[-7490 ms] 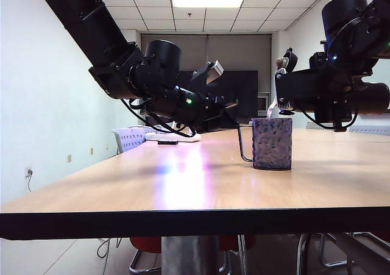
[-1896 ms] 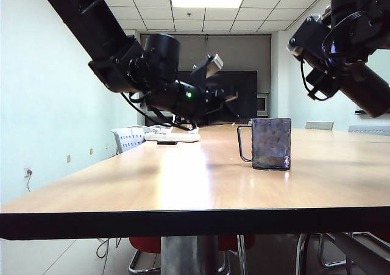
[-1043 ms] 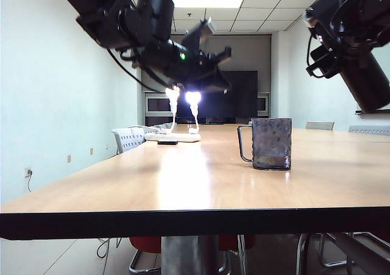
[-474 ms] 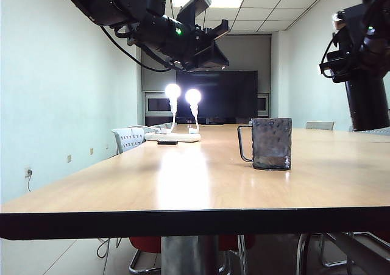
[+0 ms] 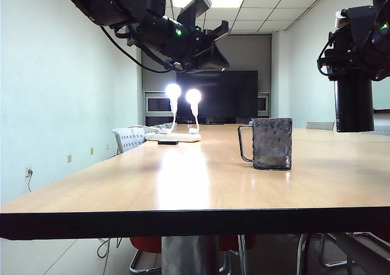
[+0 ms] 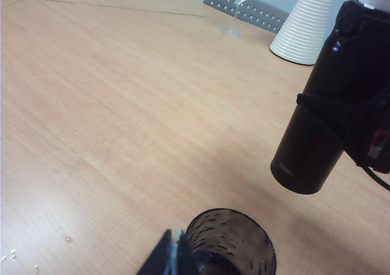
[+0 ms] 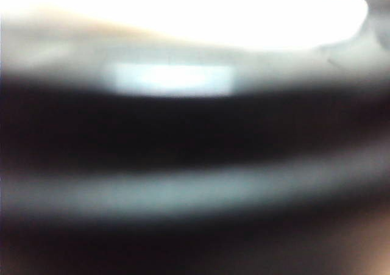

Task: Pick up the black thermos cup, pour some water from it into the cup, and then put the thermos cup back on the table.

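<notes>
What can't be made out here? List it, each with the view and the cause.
- Right wrist view: wholly blurred; nothing there is nameable.
- The cup's contents: exterior view sees only its dark side; left wrist view cuts it at the edge, behind the shut left gripper.
- The black thermos cup's lid: masked by the right gripper in the exterior view, cut off in the left wrist view.

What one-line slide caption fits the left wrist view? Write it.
Shut left gripper hovers beside the dimpled grey cup while the right gripper holds the black thermos cup upright above the table.
</notes>
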Controlling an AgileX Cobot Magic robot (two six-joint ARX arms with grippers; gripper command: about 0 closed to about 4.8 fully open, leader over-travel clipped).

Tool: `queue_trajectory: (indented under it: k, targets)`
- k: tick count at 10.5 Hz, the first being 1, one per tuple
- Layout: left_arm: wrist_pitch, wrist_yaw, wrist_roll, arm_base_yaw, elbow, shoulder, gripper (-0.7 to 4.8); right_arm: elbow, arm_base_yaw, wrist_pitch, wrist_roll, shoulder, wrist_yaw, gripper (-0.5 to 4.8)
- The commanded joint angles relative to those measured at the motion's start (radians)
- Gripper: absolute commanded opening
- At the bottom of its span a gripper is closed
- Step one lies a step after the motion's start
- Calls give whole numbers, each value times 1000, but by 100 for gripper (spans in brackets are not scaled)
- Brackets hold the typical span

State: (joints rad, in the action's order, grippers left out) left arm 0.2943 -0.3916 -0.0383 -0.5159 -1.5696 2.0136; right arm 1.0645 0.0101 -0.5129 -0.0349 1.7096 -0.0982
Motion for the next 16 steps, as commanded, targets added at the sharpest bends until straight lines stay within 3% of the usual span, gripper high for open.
queue_trajectory:
  k: [1, 8, 14, 15, 16]
  targets:
    - [9, -2, 3, -1, -5, -8, -6, 11, -2, -94, -21, 24, 23, 170]
    - [7, -2, 1, -1, -5, -8, -6, 11, -2, -266, -17, 158, 23, 169]
    - [7, -2, 1, -2, -5, -8, -6, 10, -1, -262, -18, 207, 24, 189]
    - [6, -2, 1, -2, -5, -8, -6, 10, -1, -242, -22, 206, 34, 347]
    - [6, -2, 0, -2, -5, -8, -6, 10, -1, -212, -22, 190, 34, 433]
